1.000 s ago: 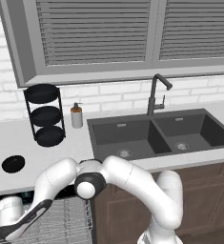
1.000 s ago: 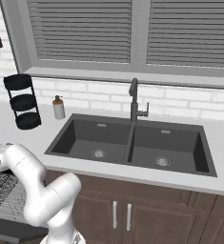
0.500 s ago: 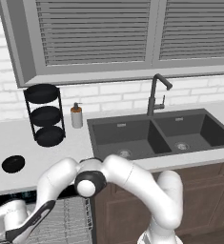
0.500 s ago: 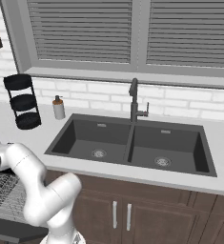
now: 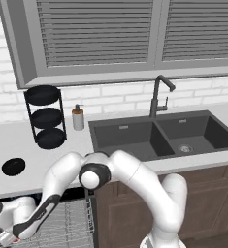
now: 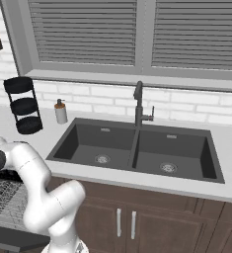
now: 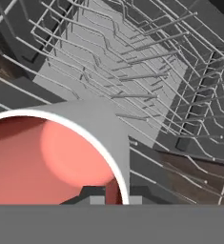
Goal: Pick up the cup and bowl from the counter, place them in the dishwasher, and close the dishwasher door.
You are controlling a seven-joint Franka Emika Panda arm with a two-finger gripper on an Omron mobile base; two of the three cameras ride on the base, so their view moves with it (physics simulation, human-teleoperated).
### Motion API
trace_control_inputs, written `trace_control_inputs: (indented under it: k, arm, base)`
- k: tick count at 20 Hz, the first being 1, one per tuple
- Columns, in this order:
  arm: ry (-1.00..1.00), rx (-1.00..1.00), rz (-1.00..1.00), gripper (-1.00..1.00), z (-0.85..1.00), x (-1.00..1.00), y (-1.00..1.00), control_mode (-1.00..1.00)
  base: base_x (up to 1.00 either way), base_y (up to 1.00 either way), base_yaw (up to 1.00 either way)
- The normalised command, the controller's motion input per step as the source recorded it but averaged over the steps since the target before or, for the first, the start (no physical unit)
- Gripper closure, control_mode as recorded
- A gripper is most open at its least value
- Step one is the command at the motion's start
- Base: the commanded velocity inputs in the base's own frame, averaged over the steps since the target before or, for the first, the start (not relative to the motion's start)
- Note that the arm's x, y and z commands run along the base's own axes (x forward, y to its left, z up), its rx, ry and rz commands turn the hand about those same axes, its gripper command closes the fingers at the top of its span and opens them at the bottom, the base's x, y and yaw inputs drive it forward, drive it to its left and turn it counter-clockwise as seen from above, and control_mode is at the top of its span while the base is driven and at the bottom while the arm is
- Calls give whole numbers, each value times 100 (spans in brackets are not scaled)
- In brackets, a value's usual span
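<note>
Wire tines [image 7: 132,95] are crowding the dishwasher [image 5: 67,227] rack; the cup [image 7: 51,157] is blocking its near left corner.

Right at the pincer, the cup [image 7: 61,157] is white outside with a coral-red inside; beyond it the dishwasher [image 7: 147,71] racks are pale grey wire. Up above the pincer, the bowl [image 5: 13,166] is plain black on the light grey-white counter [image 5: 18,140]
</note>
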Motion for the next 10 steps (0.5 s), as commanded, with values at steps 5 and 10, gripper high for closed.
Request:
trace_control_inputs:
  k: [5,10]
  arm:
    - [10,3,19,100,-19,-20,-7,-100]
    - [4,0,10,100,-8,7,-4,-100]
  base:
    - [0,0,0]
    - [0,0,0]
